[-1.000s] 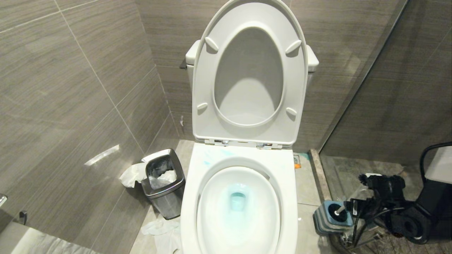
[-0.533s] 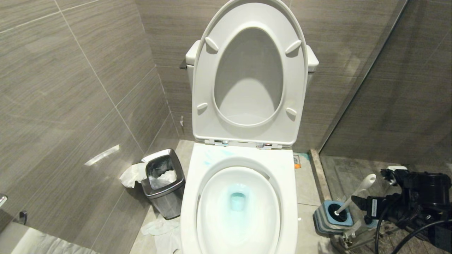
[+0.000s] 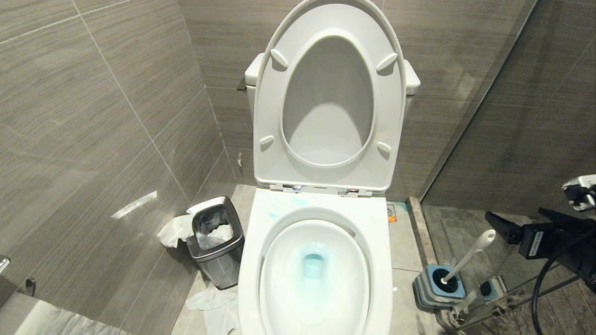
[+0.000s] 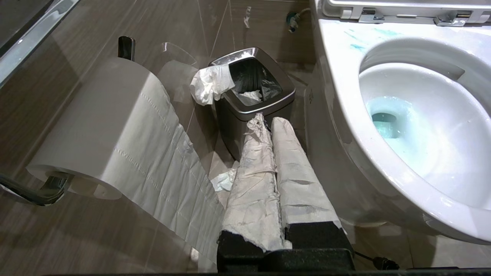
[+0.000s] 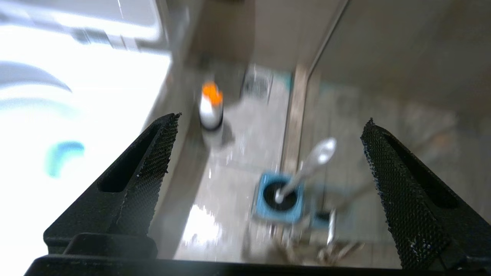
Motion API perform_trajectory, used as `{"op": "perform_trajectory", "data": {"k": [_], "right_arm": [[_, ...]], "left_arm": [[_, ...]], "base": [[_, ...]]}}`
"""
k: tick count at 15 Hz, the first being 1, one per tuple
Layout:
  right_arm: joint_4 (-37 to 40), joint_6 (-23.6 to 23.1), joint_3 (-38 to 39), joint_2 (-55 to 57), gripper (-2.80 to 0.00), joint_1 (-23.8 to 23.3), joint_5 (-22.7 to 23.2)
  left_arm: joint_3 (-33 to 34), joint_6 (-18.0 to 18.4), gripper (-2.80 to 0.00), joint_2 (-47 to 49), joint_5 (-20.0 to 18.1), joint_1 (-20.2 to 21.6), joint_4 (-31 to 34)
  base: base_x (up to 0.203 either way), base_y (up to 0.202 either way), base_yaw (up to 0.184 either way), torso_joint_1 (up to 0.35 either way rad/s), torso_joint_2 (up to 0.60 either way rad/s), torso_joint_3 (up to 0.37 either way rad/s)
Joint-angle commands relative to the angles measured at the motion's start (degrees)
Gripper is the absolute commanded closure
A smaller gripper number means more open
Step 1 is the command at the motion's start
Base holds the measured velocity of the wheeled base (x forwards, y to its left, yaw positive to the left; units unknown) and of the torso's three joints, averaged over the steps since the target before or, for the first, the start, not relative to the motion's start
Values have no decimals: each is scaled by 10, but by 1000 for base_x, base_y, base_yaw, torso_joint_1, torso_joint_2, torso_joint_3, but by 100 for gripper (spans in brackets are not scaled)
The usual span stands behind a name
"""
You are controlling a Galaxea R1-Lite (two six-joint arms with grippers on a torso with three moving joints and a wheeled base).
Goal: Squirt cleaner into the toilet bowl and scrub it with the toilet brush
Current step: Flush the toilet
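The right end effector (image 5: 268,153) hangs spread wide above the toilet brush (image 3: 468,255), which stands in its holder (image 3: 437,288). The left end effector (image 4: 268,126) rests pressed together beside the toilet bowl (image 3: 316,274).

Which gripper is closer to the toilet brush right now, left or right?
Right. The right gripper is open, beside and above the toilet brush, which stands in its holder. The left gripper is shut on the toilet's far side, near the waste bin.

Left pincer (image 4: 268,122) closed, paper-wrapped, near steel bin (image 4: 253,94); toilet bowl (image 4: 345,126) water cleaner (image 4: 391,119)-tinted.
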Motion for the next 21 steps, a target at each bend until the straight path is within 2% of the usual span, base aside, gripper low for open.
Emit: {"op": "perform_trajectory", "data": {"k": [1, 3, 4, 12, 21], "right_arm": [[-3, -2, 3, -103, -280, 0, 1], [-5, -22, 16, -128, -280, 0, -2], [-6, -26, 19, -131, 0, 0, -2], [-6, -23, 22, -171, 0, 2, 0], [7, -21, 50, -356, 0, 75, -3]], "left_arm": [[1, 0, 0, 0, 0, 0, 0], [1, 0, 0, 0, 0, 0, 0], [1, 0, 0, 0, 0, 0, 0], [1, 0, 0, 0, 0, 0, 0], [1, 0, 0, 0, 0, 0, 0]], "base": [[0, 0, 0, 0, 0, 0], [0, 0, 0, 0, 0, 0], [0, 0, 0, 0, 0, 0], [0, 0, 0, 0, 0, 0], [0, 0, 0, 0, 0, 0]]}}
